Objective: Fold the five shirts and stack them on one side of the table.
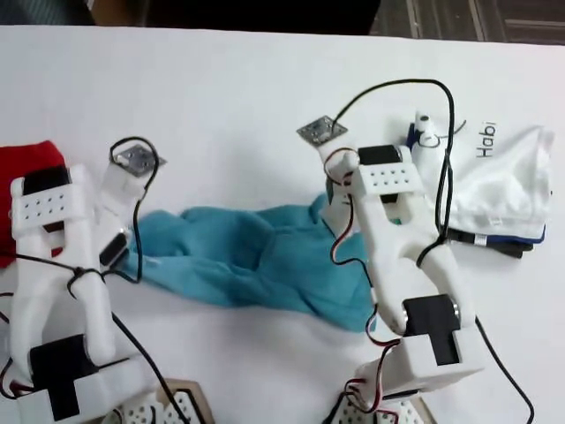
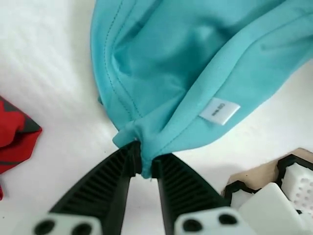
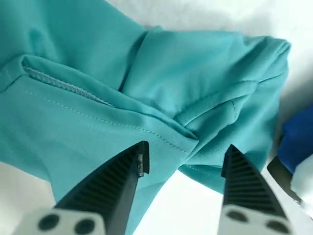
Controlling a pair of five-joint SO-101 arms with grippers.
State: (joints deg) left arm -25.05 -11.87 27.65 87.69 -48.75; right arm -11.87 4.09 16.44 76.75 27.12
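Across the middle of the table [image 1: 221,88], between the two arms, the teal shirt [image 1: 256,256] lies bunched in a long crumpled band, not yet folded. The left gripper [image 2: 144,164] is clamped on a gathered corner of the hem at the end of the shirt nearer the left edge; only a small pinch of cloth sits between its fingers. The right gripper [image 3: 188,156] hovers over the opposite end with its fingers spread apart, one on each side of a stitched fold, holding nothing. A red shirt [image 1: 26,163] lies at the left edge, just beside the left arm. A white shirt [image 1: 508,190] rests on a blue shirt [image 3: 296,142] at the right edge, near the right arm. Risks from this position: the left pinch is shallow — a pull toward the left edge could slip the hem free and drop that end. If the right fingers close where they stand, they may trap several layers of the fold rather than a single edge, and the shirt would then lift as a wad instead of spreading flat. The teal end also lies near the blue shirt — a sweep toward the right edge could drag or disturb that pile.
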